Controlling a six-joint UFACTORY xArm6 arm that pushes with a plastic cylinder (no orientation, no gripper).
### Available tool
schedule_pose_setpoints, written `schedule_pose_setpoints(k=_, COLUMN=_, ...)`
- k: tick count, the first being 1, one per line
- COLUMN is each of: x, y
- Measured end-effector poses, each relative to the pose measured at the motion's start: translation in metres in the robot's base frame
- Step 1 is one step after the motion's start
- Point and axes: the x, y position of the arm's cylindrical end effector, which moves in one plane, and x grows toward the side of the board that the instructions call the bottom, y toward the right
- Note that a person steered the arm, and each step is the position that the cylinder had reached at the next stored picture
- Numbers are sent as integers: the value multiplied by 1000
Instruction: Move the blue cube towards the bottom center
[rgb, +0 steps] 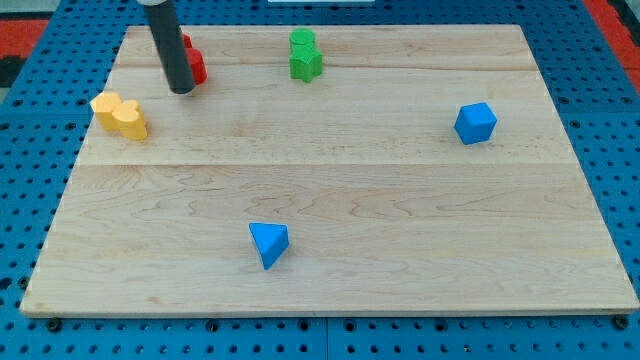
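In the camera view, my tip (181, 90) sits at the view's upper left of the bench (330, 290), just in front of something red (195, 64) that the rod partly hides, so its shape cannot be made out. There is no hand on this arm, only the rod, so nothing opens or closes. The blue cube (476, 123) lies at the view's right, well apart from my tip, with bare wood all around it. A blue wedge-shaped block (268, 243) rests near the bottom centre, two green blocks (304, 55) sit touching at the top, and two yellow blocks (119, 113) lie at the left, near my tip. To do this step well, I judge that my tip should travel across the top, clear of the green pair, and come round to the cube's upper-right side, then push down and leftward through its middle so it does not spin off. The push should stop short of the blue wedge-shaped block, lest it be knocked away.
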Motion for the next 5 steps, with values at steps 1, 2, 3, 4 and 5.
schedule_pose_setpoints(k=1, x=-12, y=10)
schedule_pose_setpoints(k=2, x=-15, y=16)
schedule_pose_setpoints(k=3, x=20, y=64)
schedule_pose_setpoints(k=4, x=73, y=181)
schedule_pose_setpoints(k=5, x=34, y=308)
